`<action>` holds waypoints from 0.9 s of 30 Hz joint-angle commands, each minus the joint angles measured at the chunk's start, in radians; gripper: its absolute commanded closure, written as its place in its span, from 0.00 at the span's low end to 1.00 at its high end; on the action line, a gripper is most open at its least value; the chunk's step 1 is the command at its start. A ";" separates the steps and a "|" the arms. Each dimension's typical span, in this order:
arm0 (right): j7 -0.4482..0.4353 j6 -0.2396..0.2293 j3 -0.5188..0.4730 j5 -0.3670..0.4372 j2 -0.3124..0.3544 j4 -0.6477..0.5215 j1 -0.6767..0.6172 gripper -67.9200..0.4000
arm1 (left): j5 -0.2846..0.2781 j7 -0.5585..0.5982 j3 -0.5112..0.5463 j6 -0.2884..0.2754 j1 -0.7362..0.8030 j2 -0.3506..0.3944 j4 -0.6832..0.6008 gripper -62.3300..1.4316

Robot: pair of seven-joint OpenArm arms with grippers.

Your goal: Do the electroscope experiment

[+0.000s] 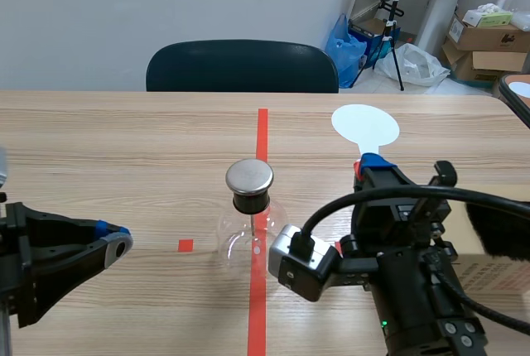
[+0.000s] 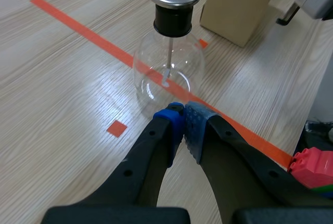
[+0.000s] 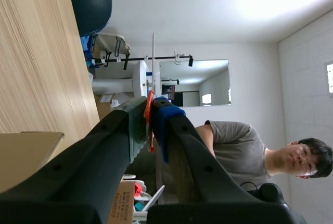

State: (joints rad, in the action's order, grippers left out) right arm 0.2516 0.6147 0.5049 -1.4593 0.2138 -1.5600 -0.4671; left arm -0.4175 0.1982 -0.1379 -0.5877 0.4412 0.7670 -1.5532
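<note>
Glass electroscope (image 2: pixel 169 62) ahead of closed left claw (image 2: pixel 183 119) | right claw (image 3: pixel 151 115) apparently pinches paddle (image 1: pixel 365 124)

The scene camera looks across the tabletop (image 1: pixel 124 137) from its near edge. The left wrist camera looks down, close at the jar (image 2: pixel 167 73), which both show. The right wrist camera lies sideways, looking past the tabletop's far edge.

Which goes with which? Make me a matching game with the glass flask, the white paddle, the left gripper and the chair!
Things:
1. glass flask
2. white paddle
3. left gripper
4. chair

Places and states:
A. shut on nothing
B. beyond the far edge of the table
C. standing on the red tape line
D. held in the right gripper

Pairs: 1-C, 2-D, 3-A, 4-B
</note>
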 commanded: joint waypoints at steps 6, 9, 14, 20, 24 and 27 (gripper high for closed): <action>0.027 -0.018 0.016 -0.002 0.013 -0.003 0.005 0.98 | -0.008 0.079 -0.270 -0.011 -0.309 -0.005 0.238 0.93; 0.027 -0.018 0.017 -0.002 0.013 -0.003 -0.004 0.98 | -0.005 0.142 -0.386 -0.011 -0.415 -0.012 0.336 0.93; 0.027 -0.017 0.020 -0.002 0.013 -0.003 -0.021 0.98 | 0.048 0.199 -0.522 -0.040 -0.542 -0.062 0.463 0.93; 0.027 -0.010 0.020 -0.002 0.013 -0.003 -0.021 0.98 | 0.048 0.255 -0.626 -0.055 -0.625 -0.111 0.561 0.93; 0.027 -0.010 0.020 -0.002 0.013 -0.003 -0.021 0.98 | 0.048 0.255 -0.660 -0.055 -0.663 -0.151 0.604 0.93; 0.027 -0.010 0.020 -0.002 0.013 -0.003 -0.021 0.98 | 0.064 0.256 -0.680 -0.055 -0.681 -0.175 0.626 0.93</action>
State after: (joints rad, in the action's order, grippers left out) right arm 0.2710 0.5903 0.5259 -1.4601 0.2138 -1.5482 -0.4969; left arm -0.3550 0.4393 -0.8177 -0.6373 -0.2356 0.5987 -0.9104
